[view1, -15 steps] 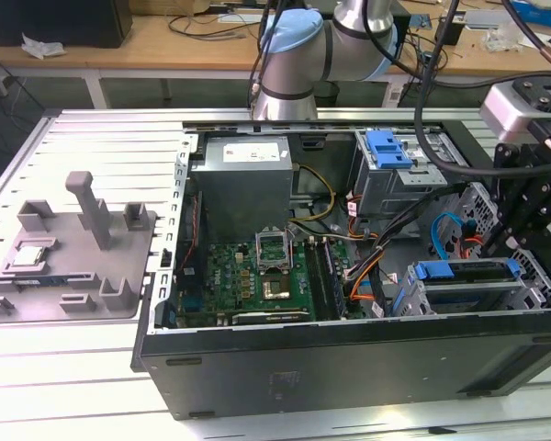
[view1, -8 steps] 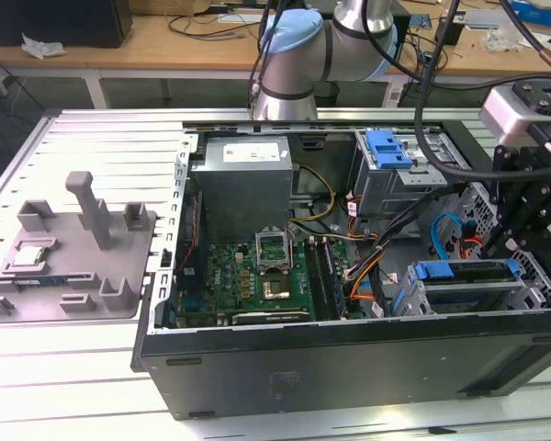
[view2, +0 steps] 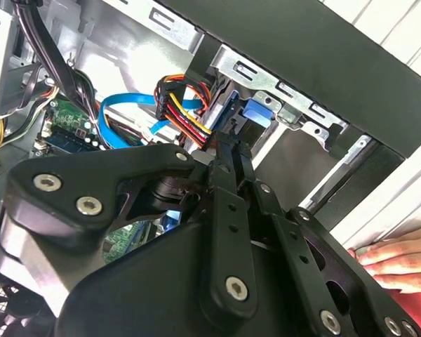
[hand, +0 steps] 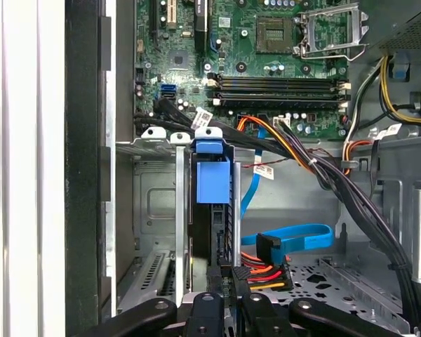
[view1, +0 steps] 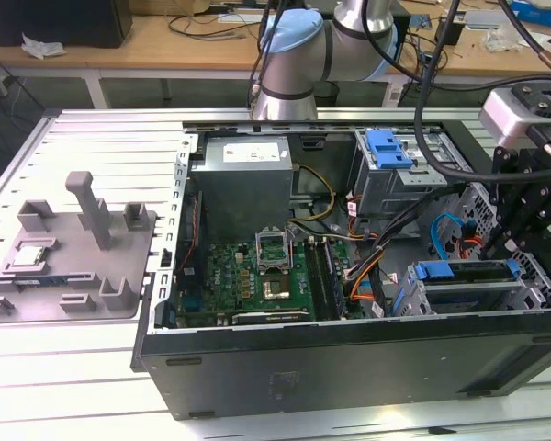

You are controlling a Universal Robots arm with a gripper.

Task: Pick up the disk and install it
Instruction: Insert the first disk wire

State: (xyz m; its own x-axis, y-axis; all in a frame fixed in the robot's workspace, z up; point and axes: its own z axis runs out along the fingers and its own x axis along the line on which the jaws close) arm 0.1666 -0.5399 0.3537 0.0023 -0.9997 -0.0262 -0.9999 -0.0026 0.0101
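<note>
The disk (hand: pixel 212 184) stood on edge in the drive bay (hand: pixel 154 210) of the open case (view1: pixel 349 367). Its blue tab pointed toward the motherboard (hand: pixel 266 42), and blue and orange cables (hand: pixel 295 239) ran just beside it. By the look of it, the pickup was done and the install was in hand, with the disk in its slot or nearly so. The claw (view2: pixel 229 147) hung at the end of the disk away from the tab, close to the cable plugs. Whether it was clenched on the disk or released could not be told. Finishing the step appeared to call for a straight line along the bay's rails, without snagging the cables crowding the slot. In the exterior view the arm (view1: pixel 294 55) rose behind the case on the counter (view1: pixel 92 386), and its wrist (view1: pixel 533 184) bent down over the bay at that view's right. A person's hand (view2: pixel 393 256) rested by the case's edge, near the claw.
</note>
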